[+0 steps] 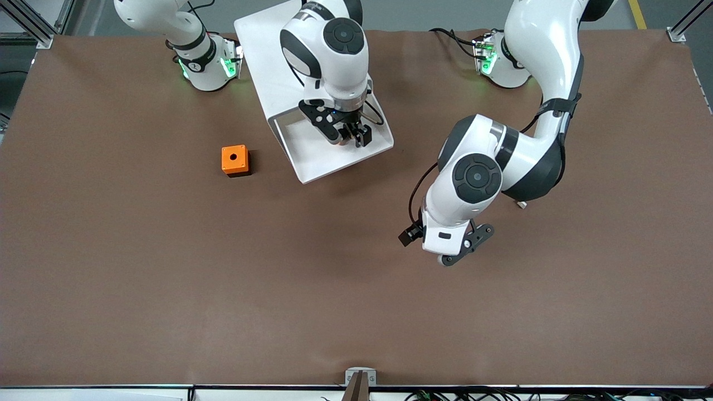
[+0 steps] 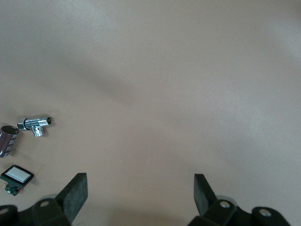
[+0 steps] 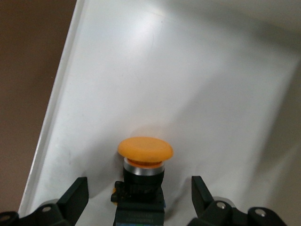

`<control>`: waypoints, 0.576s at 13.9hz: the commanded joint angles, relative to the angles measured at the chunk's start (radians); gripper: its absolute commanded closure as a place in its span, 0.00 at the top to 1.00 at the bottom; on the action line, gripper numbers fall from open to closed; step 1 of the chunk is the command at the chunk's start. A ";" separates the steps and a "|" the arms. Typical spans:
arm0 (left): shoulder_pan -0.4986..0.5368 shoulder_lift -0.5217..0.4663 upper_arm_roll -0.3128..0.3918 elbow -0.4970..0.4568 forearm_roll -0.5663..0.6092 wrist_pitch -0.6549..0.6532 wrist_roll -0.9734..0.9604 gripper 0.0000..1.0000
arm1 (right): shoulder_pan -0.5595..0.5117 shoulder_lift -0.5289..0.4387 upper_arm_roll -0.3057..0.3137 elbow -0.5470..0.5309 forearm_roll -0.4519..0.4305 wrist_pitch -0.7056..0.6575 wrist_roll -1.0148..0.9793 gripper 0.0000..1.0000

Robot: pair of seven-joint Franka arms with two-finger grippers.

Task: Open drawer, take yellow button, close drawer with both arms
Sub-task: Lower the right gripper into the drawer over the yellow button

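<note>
Front view: drawer [image 1: 320, 161] pulled out of cabinet [image 1: 267, 50]; right claw [image 1: 349, 135] inside it, left claw [image 1: 445, 245] waiting over bare counter [image 1: 167, 278]. Left wrist view: fingers [image 2: 75, 195] spread, released. Right wrist view: button [image 3: 143, 169] lying on drawer floor between spread, released fingers [image 3: 77, 197].

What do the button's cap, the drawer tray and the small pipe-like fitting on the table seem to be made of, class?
Button cap: probably matte orange-yellow plastic, evenly coloured with soft glare; a bright metallic-looking ring sits beneath it.
Drawer: smooth white, likely plastic or painted sheet, with diffuse reflections; the look leaves it open.
Fitting: apparently polished metal, chrome-like, with sharp mirror highlights.
</note>
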 commanded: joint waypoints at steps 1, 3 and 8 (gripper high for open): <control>-0.005 -0.028 0.001 -0.032 0.025 0.008 0.013 0.99 | 0.017 0.011 -0.011 0.024 -0.014 -0.005 0.024 0.97; -0.005 -0.028 0.001 -0.032 0.025 0.006 0.013 0.99 | 0.017 0.013 -0.012 0.024 -0.013 -0.007 0.024 0.97; -0.007 -0.028 0.001 -0.034 0.025 0.006 0.013 0.99 | 0.020 0.014 -0.011 0.027 -0.013 -0.007 0.024 0.86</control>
